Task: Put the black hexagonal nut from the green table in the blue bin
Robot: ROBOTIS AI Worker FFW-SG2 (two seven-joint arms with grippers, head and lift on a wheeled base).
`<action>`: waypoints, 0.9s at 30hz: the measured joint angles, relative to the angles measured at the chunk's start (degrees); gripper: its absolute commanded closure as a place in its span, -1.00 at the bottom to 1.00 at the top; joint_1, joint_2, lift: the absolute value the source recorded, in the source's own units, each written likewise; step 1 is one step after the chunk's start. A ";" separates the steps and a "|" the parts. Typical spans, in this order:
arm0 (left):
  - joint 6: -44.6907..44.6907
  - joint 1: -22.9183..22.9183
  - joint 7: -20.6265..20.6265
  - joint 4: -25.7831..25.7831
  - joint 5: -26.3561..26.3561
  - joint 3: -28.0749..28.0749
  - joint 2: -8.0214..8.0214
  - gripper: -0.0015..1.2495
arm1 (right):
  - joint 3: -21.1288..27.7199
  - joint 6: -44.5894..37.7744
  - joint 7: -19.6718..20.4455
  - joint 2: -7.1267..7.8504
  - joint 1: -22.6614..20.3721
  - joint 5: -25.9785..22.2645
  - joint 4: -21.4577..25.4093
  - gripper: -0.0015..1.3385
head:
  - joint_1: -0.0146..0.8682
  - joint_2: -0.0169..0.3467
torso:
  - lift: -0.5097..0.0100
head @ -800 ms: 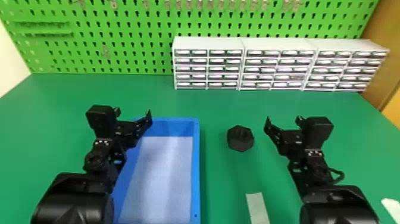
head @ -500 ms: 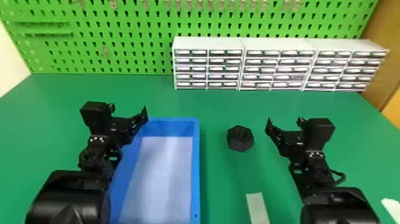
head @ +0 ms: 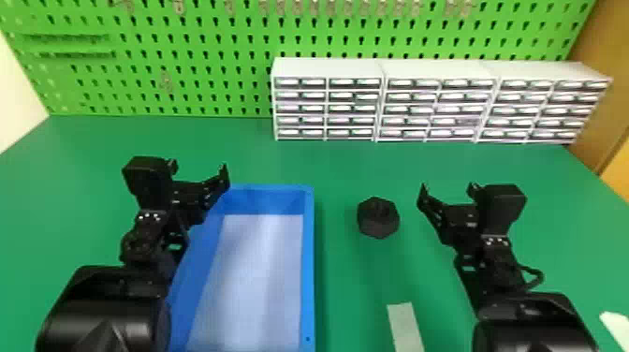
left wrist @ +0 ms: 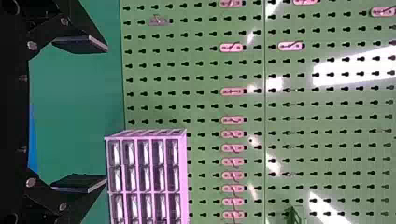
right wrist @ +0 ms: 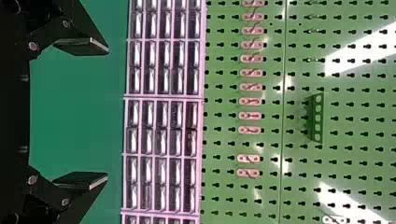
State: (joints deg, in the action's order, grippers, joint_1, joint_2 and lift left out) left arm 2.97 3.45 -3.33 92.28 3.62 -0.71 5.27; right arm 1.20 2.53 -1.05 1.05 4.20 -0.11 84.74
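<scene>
The black hexagonal nut [head: 378,218] sits on the green desk [head: 337,164] just left of my open, empty right gripper [head: 448,187], between it and the blue bin [head: 309,271]; my left gripper [head: 199,168], also open, is across the bin, so the right looks nearer

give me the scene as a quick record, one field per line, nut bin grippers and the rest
nut: black, on the green table, between bin and right gripper, not yet in the bin
bin: blue, left of the nut
left gripper: open, holding nothing, at the bin's far left corner
right gripper: open, holding nothing, right of the nut
strip: pale, on the table, nearer the robot than the nut
drawers: white, at the table's back
pegboard: green, behind the drawers
</scene>
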 measured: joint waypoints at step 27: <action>0.35 0.24 0.00 0.08 0.16 -0.17 0.00 -0.55 | -1.27 -12.15 -0.09 1.71 2.33 0.06 5.89 -0.52 | 0.59 -0.63 | 0.59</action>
State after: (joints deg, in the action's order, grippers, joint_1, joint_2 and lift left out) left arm 3.32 3.69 -3.34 92.35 3.78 -0.88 5.27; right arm -0.07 -9.62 -1.14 2.77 6.54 -0.04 90.63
